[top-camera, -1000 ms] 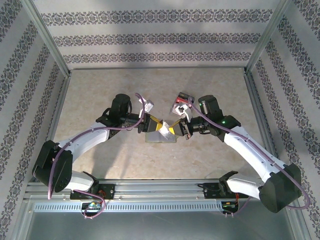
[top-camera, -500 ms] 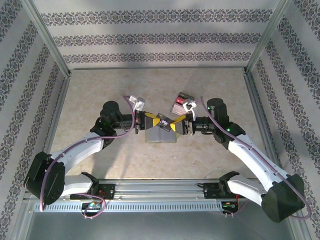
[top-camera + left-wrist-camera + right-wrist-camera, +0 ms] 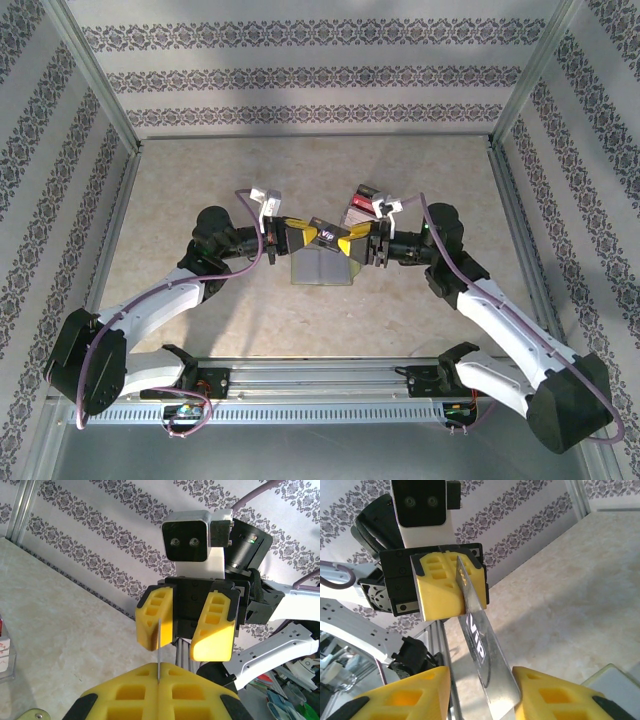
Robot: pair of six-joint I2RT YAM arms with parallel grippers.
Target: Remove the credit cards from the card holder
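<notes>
While holder [image 3: 322,270] sits on table [image 3: 200,170] between arms | left end effector [image 3: 300,232] clamped on dark card [image 3: 325,236], raised above holder | right end effector [image 3: 352,243] wide, fingers astride card's free end, not gripping | advise: close right squarely on both faces before left releases, no twisting | red and white cards [image 3: 363,207] lie just beyond.

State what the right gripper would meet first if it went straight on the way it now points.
The dark card, which sits between its open jaws. Sliding along it, the right gripper would probably then run into the left gripper, shut on the card's far end.
</notes>
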